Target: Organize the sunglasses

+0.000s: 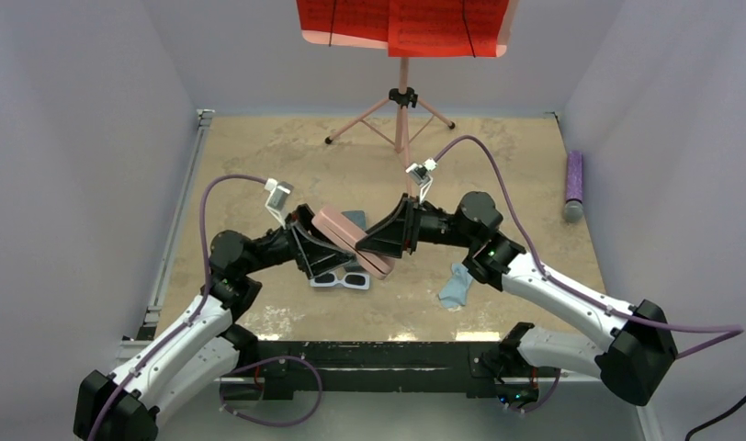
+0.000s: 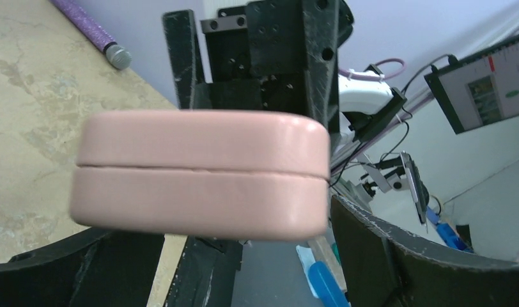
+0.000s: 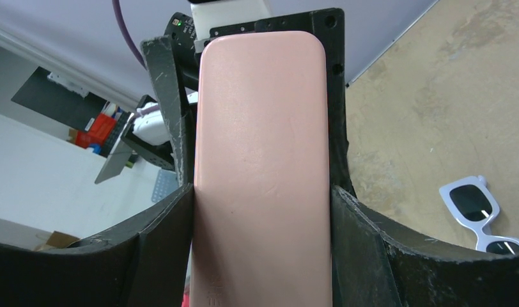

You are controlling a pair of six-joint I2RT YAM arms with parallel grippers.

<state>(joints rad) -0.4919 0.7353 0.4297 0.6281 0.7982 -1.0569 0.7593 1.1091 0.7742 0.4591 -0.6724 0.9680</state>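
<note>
Top external: the right hand (image 1: 386, 241) is clamped on a closed pink case (image 1: 337, 228) held above the bench (image 1: 259, 156); the white sunglasses (image 1: 342, 278) lie loose on it beneath. Left wrist: the left hand (image 2: 224, 256) has fingers spread wide, flanking the case without gripping. Right wrist: white sunglasses not yet packed, no second pair visible; work remains.

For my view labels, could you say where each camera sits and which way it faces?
Top external: above, behind the bases, looking down on the table; both arms show.
Left wrist: on the left arm, facing the pink case's seamed edge; own fingers show.
Right wrist: on the right arm, facing its broad face; own fingers clamp it.
Shared: case in all; white sunglasses in top and right wrist.
</note>
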